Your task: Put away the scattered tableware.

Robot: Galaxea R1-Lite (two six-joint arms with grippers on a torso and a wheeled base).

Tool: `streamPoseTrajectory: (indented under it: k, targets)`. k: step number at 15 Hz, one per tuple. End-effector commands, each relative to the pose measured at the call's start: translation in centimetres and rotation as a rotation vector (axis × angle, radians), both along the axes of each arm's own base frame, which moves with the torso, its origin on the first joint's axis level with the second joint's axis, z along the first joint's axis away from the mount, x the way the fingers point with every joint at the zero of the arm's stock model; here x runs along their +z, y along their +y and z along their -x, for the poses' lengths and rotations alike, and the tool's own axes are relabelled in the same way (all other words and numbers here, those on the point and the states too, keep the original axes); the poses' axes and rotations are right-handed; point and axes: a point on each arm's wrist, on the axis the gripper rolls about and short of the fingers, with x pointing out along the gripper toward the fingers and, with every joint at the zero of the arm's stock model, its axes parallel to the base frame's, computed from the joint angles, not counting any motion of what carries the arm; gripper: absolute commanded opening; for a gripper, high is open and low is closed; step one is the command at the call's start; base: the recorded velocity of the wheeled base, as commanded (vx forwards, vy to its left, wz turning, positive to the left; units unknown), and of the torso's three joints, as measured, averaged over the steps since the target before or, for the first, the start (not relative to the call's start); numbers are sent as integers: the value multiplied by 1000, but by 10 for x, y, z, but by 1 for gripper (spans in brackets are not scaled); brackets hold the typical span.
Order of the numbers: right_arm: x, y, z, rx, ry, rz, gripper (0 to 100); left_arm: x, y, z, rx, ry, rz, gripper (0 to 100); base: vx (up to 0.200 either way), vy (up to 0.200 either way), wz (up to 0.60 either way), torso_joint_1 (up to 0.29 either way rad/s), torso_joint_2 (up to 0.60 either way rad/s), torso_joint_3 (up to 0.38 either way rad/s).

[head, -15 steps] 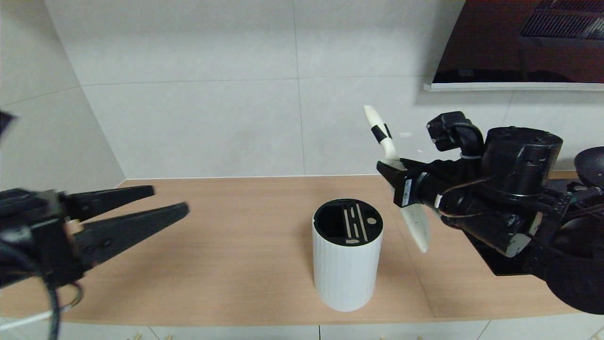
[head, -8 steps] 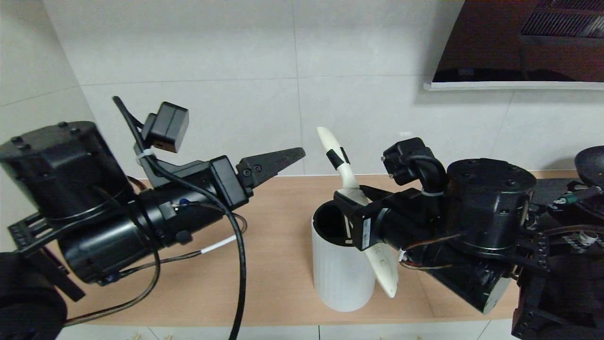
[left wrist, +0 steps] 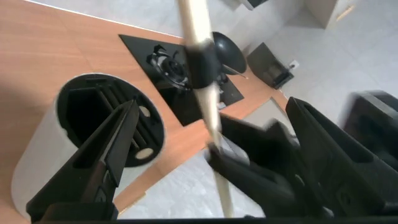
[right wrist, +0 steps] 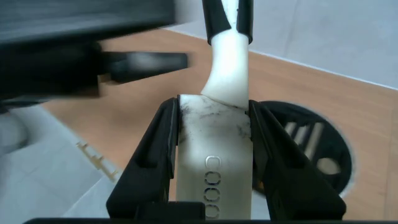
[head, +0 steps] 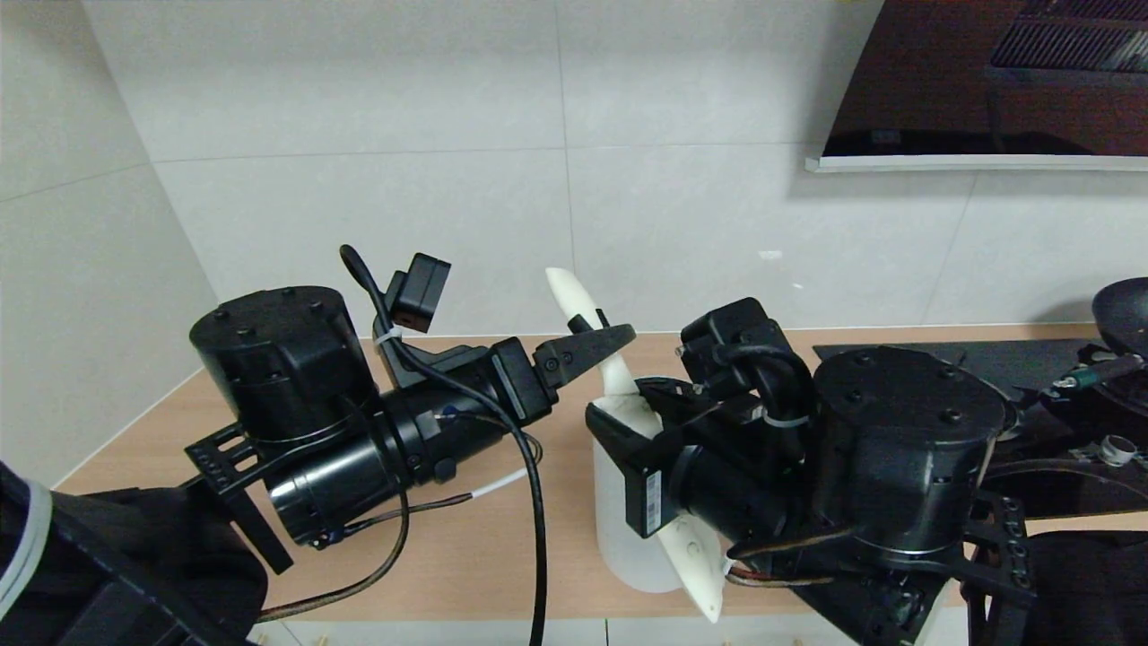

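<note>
Scene: wooden desk (head: 466,565) against a pale tiled wall, with both arms raised over it and meeting near the middle.
Left gripper (left wrist: 210,115): comes in from the left with its fingers spread apart. The knife handle stands in the gap between them, and I cannot tell whether either finger touches it.
Knife (head: 568,292): held in the air and tilted, with the handle pointing up toward the wall and the wide end slanting down toward the near desk edge. It crosses in front of the holder.
Holder (head: 623,538): stands upright on the desk at the middle, just below the two grippers.
Right gripper (right wrist: 213,124): comes in from the right and is clamped on the wide end of the knife, one finger on each side edge.
Step in hand: this looks like a handover of the knife from right to left, before it goes into the holder.
Doing it well: centre the handle in the left gripper and close on it near the dark band. The right gripper should let go only once that grip is firm. After that, stand the knife upright over an opening and lower it straight in.
Knife's look: cream white and smooth, with a slim curved handle wrapped in a black band. The wide flat end is scuffed with grey marks.
Holder's look: white ribbed cylinder with a black top cut into one large opening and several narrow slots.
</note>
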Motion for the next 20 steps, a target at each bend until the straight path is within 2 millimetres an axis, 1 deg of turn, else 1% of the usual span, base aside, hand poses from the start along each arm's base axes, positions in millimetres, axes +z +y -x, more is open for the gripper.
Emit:
streamPoseTrajectory:
  k: [1,5,15,16,20]
  targets:
    - [-3,2,3,12,5,8,0,-2,-1,-1,2,1,-1,100,0,0,0,0,0,0]
    - [-8,3,3,15,14,23,0,0,0,0,0,-14,11,100,0,0,0,0,0,0]
    - [-9,4,8,29,17,28,0,-2,-2,2,-6,-9,6,100,0,0,0,0,0,0]
    - [-9,4,8,31,17,28,0,-3,-2,1,-6,-5,3,0,0,0,0,0,0,0]
    - [-10,4,8,30,16,27,0,-4,-3,0,-8,-4,3,0,0,0,0,0,0,0]
